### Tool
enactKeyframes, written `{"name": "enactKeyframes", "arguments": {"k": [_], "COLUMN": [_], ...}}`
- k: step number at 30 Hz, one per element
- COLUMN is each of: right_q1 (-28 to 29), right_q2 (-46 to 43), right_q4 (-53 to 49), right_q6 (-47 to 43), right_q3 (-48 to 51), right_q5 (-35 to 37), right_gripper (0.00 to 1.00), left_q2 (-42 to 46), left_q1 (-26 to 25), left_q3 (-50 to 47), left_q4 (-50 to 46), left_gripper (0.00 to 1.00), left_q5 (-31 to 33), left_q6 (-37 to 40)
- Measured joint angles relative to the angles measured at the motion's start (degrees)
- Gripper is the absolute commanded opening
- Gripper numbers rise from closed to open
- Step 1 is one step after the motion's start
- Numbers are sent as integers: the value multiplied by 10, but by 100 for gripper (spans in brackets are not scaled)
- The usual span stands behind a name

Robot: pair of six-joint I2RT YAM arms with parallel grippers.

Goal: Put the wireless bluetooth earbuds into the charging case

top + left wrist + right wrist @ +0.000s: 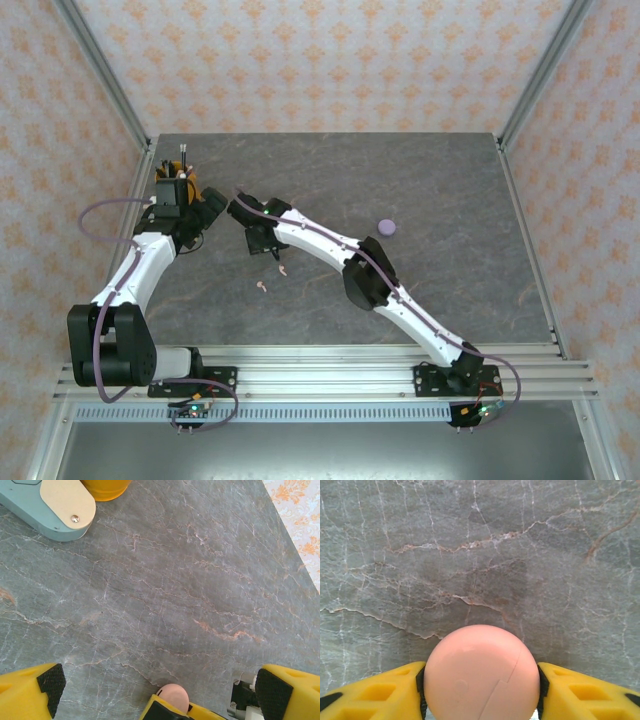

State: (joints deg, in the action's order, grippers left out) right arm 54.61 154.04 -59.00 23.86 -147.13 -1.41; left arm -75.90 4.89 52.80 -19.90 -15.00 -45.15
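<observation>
Judging by how things lie, the job has hardly begun. One pink earbud (283, 270) and a second pink earbud (262, 287) lie loose on the grey table (450, 180), just on the near side of the right gripper (481, 677), and neither is in a case. That gripper is clamped on the round pink case (480, 655), one finger on each side, held low over the table. A seam runs across the shell and the lid looks closed (so it would need opening first, I think). The left gripper (161, 687) hangs over the table toward the far left corner, its fingers spread wide and gripping nothing. A lilac case (386, 227) sits well apart to the right, with no gripper near it.
</observation>
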Motion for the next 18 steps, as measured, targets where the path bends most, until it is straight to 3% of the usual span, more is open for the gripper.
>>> {"name": "enactKeyframes", "arguments": {"k": [6, 18], "right_q1": [-4, -54], "right_q2": [-37, -230], "right_q4": [13, 51], "right_q6": [4, -33], "right_q3": [65, 374], "right_q5": [13, 17], "right_gripper": [43, 41], "left_q2": [0, 0], "left_q1": [0, -12], "left_q3": [0, 25], "left_q4": [0, -2], "left_gripper": [100, 100], "left_q5": [-15, -44], "left_q6": [0, 0]}}
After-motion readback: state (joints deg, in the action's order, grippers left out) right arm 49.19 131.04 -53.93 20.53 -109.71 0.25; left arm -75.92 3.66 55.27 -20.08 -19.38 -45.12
